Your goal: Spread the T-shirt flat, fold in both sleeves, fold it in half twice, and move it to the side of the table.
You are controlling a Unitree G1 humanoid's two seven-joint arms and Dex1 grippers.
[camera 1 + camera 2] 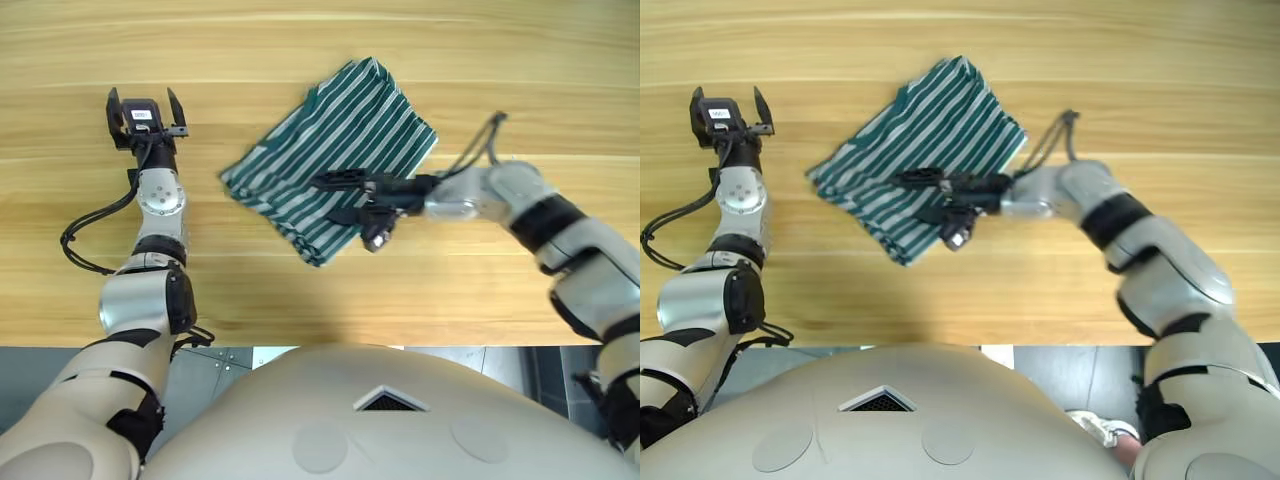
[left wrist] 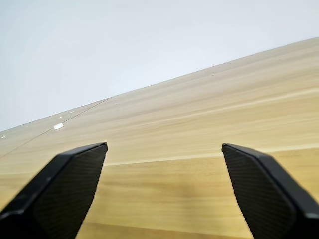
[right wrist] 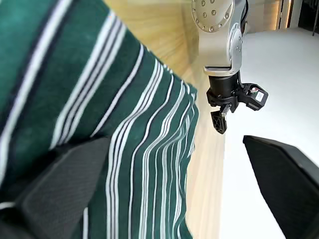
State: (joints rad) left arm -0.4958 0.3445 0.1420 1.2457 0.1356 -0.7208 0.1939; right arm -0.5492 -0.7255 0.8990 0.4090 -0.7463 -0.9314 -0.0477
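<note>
From my head, the folded T-shirt (image 1: 330,165) lies mid-table (image 1: 300,40). My right gripper (image 1: 325,198) is over its near edge, jaws wide apart. My left gripper (image 1: 143,100) is well apart from it, jaws wide too. My left wrist sees wood between two spread fingers. My right wrist sees stripes under one finger.

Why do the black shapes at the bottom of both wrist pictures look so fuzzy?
Left wrist view: the left pincer sits right against the lens, so it blurs. Right wrist view: the right pincer blurs likewise, while the T-shirt stripes beyond look sharper.
</note>
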